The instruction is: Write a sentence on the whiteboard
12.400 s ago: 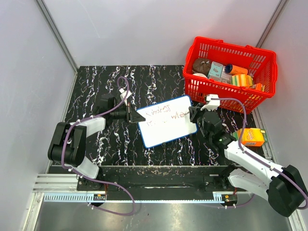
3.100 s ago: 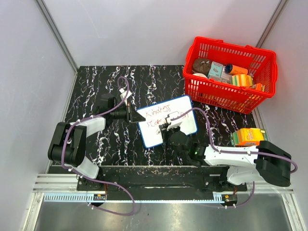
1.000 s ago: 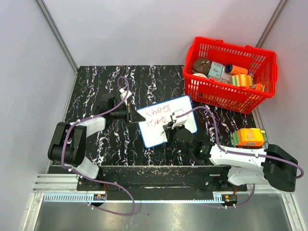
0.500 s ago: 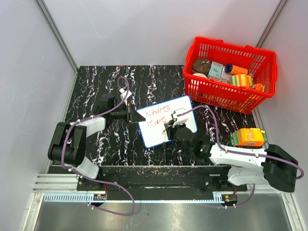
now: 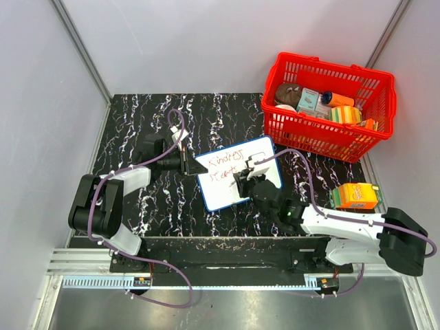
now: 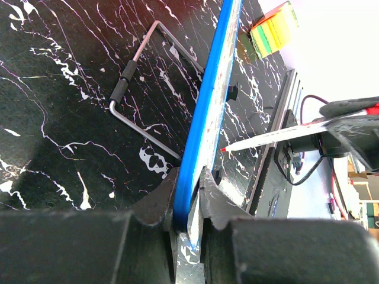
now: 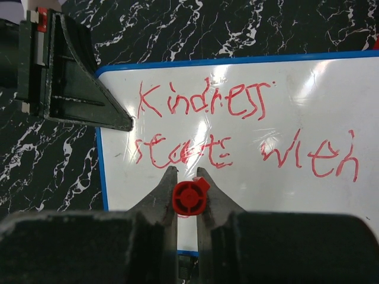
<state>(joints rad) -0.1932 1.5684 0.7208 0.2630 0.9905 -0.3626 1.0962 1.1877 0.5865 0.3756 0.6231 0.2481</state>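
Observation:
The whiteboard [image 5: 221,196] has a blue frame and lies tilted on the black marble table. The sentence [image 7: 204,99] is in red and reads roughly "Kindness starts with", in two lines. My left gripper [image 5: 195,167] is shut on the board's left edge [image 6: 214,97], its jaws pinching the frame [image 6: 189,184]. My right gripper [image 7: 186,173] hovers over the board's lower left, just below "starts", shut on a red marker [image 7: 189,198]. The marker's white barrel [image 6: 275,134] points at the board face. In the top view, my right gripper [image 5: 243,180] covers part of the second line.
A red basket [image 5: 328,144] holding several packets stands at the back right. An orange carton [image 5: 356,196] lies by the table's right edge, next to my right arm. A bent wire stand [image 6: 127,83] lies on the table behind the board. Grey walls close in the table.
My right gripper with the marker has crept slightly up and right over the second line during the last second. Earlier it was at the board's right edge. The left arm and board have not moved.

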